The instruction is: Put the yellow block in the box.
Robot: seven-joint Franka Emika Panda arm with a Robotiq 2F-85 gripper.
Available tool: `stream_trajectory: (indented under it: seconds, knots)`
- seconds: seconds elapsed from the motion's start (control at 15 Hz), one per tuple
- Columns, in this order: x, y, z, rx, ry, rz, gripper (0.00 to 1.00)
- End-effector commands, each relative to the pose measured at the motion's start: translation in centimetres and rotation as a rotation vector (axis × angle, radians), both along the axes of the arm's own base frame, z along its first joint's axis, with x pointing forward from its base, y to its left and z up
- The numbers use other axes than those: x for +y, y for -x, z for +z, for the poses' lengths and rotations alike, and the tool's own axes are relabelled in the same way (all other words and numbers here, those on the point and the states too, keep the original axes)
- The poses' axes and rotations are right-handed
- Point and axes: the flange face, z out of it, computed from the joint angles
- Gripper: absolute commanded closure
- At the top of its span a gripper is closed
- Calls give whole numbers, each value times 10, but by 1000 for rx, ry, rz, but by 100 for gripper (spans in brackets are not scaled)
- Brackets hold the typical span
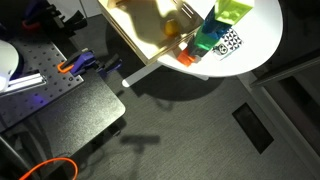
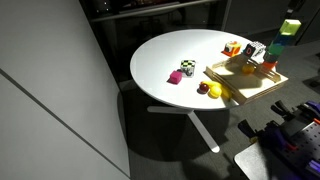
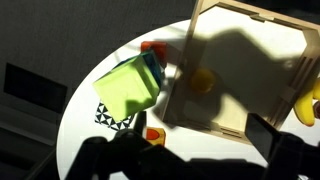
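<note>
The lime-yellow block [image 3: 127, 86] sits on top of a stack of blocks just outside the box's left wall; a blue block [image 3: 156, 68] shows under it. It is also the top of the stack in both exterior views [image 1: 233, 8] [image 2: 290, 27]. The pale wooden box [image 3: 178, 75] lies on the white round table [image 2: 165, 55] and shows in both exterior views [image 1: 148, 30] [image 2: 250, 86]. A small round yellow-orange object [image 3: 203, 80] lies inside it. My gripper [image 3: 200, 130] hangs above the box's near edge, open and empty, its dark fingers at the bottom of the wrist view. It shows at the top right edge of the second exterior view.
An orange block [image 3: 153, 133] and a black-and-white checkered cube [image 3: 113, 118] lie beside the stack. A yellow object [image 3: 311, 104] is at the box's right edge. More small items [image 2: 187, 70] lie on the table. The table edge and dark floor are close to the stack.
</note>
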Motion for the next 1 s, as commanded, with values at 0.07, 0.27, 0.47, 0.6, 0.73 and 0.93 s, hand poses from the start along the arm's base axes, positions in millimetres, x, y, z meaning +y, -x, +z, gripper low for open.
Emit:
stream_trajectory:
  seconds: [0.07, 0.27, 0.47, 0.6, 0.73, 0.93]
  knots:
    - [-38, -2, 5, 22, -11, 57, 0]
    - [-56, -4, 5, 15, 4, 67, 0]
    - [-69, -8, 1, 8, 10, 69, 0]
    - [-73, -11, -4, 5, 4, 77, 0]
    - [-77, -15, -10, 2, -2, 87, 0]
    - [-80, -19, -17, 4, -29, 107, 0]
